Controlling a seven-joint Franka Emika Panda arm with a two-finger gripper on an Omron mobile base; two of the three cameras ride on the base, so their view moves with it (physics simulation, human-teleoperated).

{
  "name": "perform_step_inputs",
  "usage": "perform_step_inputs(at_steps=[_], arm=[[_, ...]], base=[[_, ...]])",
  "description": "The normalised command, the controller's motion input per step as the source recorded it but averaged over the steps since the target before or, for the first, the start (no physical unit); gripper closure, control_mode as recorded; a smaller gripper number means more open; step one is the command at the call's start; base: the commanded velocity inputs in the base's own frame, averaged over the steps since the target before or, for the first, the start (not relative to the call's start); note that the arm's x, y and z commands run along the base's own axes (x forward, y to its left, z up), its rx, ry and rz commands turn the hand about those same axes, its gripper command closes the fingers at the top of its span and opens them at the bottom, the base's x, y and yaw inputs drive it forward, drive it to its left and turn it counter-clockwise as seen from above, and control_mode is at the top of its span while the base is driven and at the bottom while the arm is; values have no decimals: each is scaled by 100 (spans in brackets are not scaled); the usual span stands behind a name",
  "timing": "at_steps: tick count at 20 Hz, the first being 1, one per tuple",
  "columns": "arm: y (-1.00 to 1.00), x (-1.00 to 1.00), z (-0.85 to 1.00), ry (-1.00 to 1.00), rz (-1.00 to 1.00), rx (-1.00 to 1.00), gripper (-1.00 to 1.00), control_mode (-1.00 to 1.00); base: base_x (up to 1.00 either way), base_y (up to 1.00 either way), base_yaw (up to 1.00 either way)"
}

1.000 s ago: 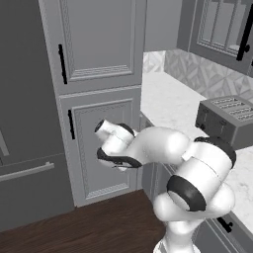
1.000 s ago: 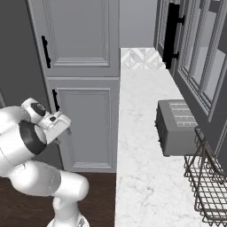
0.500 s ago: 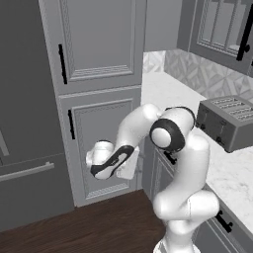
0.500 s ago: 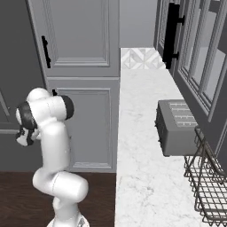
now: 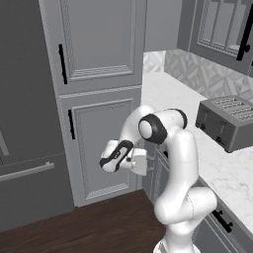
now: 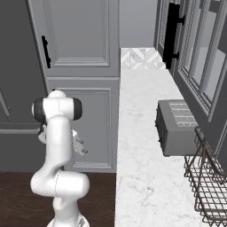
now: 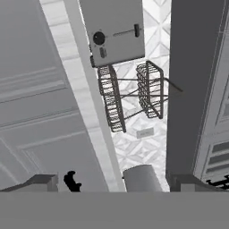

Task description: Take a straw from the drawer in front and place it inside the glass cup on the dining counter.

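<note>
Approach stage: the end effector [image 5: 141,163], fully open and empty, is held low beside the toaster-bearing tabletop [image 5: 207,143]; the drawer must next be located.

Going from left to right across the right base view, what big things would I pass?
Tall grey cabinet doors → white robot arm → marble worktop → grey toaster → wire basket.
</note>
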Motion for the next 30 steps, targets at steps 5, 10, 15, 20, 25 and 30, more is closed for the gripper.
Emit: perform_step_inputs(at_steps=[5,10,15,20,25,30], arm=[[-58,58,-1,22,16,5,-100,-100],[-21,34,-24,19,37,1,-100,-100],[-15,38,-28,0,28,14,-100,-100],[-57,27,-14,0,27,26,-100,-100],[-38,1,-21,0,5,15,-100,-100],[-21,-8,-16,0,-2,5,-100,-100]], base=[[0,0,0],[0,0,0],[0,0,0],[0,0,0],[0,0,0],[0,0,0]])
